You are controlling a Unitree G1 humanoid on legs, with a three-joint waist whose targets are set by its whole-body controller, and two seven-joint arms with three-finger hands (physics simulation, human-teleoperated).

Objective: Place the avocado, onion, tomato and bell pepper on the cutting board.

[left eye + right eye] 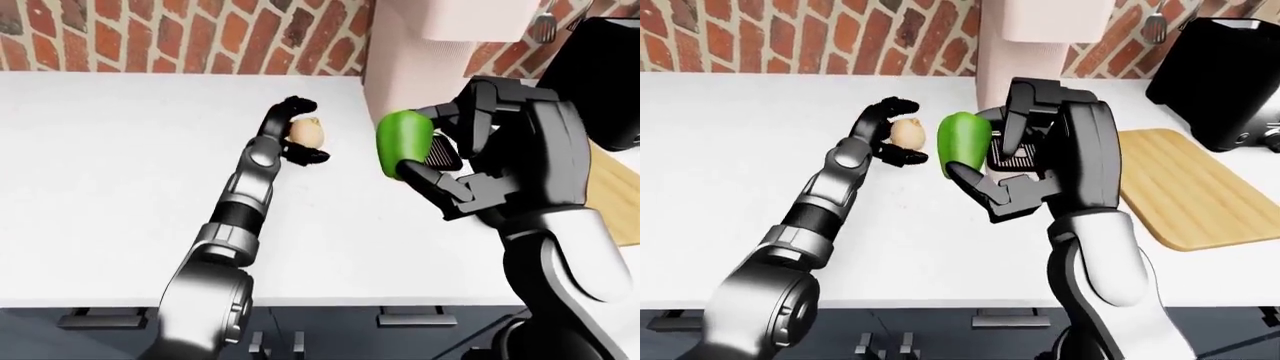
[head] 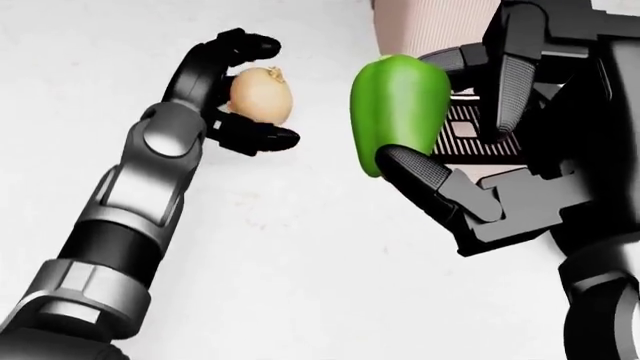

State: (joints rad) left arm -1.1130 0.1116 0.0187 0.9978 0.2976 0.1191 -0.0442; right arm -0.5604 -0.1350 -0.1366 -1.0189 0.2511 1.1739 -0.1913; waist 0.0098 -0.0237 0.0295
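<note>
A green bell pepper [image 2: 400, 112] stands upright in my right hand [image 2: 450, 127], whose fingers and thumb are shut on it, high above the white counter [image 2: 300, 255]. To its left a pale onion [image 2: 262, 94] sits on the counter. My left hand [image 2: 255, 90] cups it, fingers [image 2: 240, 46] arched over the top with a small gap and thumb [image 2: 265, 139] beneath. The wooden cutting board [image 1: 1190, 195] lies at the right of the right-eye view, bare where it shows. Neither avocado nor tomato shows in any view.
A tall beige appliance [image 1: 1040, 22] stands by the brick wall [image 1: 790, 37] behind my right hand. A black appliance [image 1: 1230, 75] sits above the board. The counter's near edge [image 1: 940, 300] runs along the bottom of the eye views.
</note>
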